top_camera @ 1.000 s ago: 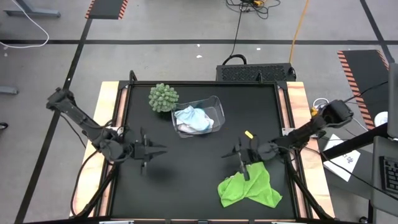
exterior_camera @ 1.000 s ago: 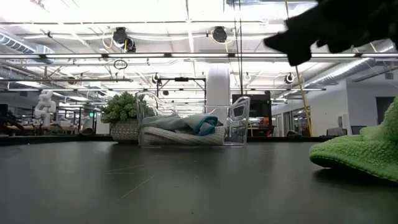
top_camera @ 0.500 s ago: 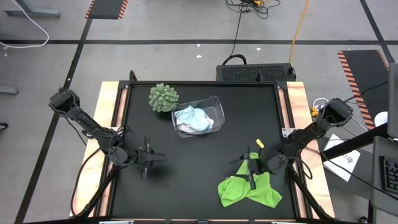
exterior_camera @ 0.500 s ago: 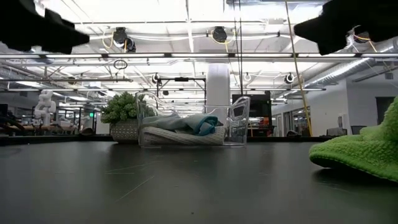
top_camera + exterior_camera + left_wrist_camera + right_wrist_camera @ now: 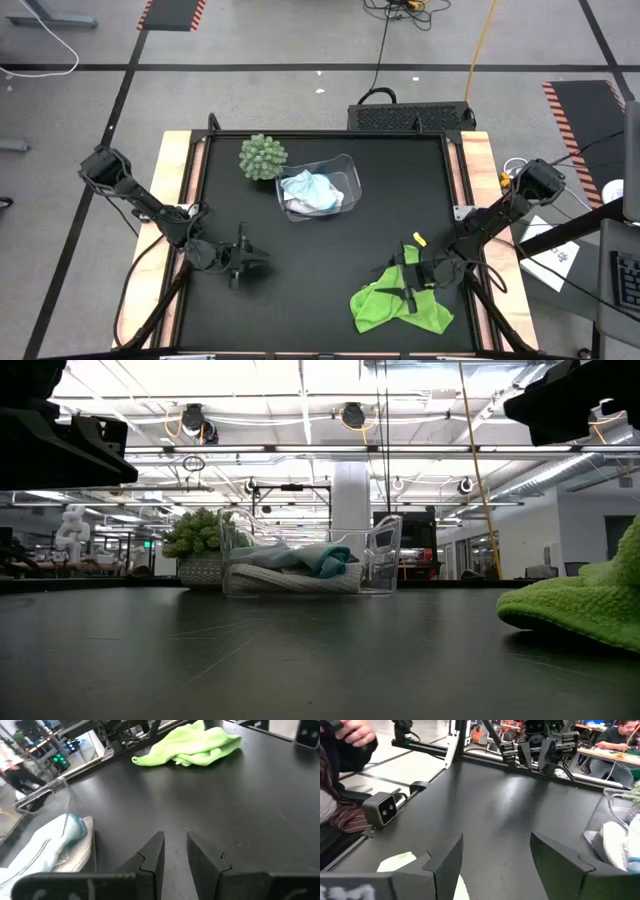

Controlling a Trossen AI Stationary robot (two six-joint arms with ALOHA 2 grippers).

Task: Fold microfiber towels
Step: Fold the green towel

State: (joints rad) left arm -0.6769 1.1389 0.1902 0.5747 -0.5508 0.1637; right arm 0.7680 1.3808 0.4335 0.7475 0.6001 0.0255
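No towel looks folded yet. A lime green towel point(image 5: 400, 305) lies crumpled near the front right of the black table point(image 5: 320, 220). The white towel point(image 5: 300, 200) and light blue towel point(image 5: 318, 190) sit bunched in a clear bin point(image 5: 345, 165). The right gripper point(image 5: 408, 283), fingers spread wide and empty, hovers just over the green towel's upper edge. The left gripper point(image 5: 250, 264), fingers narrowly apart and empty, waits well away.
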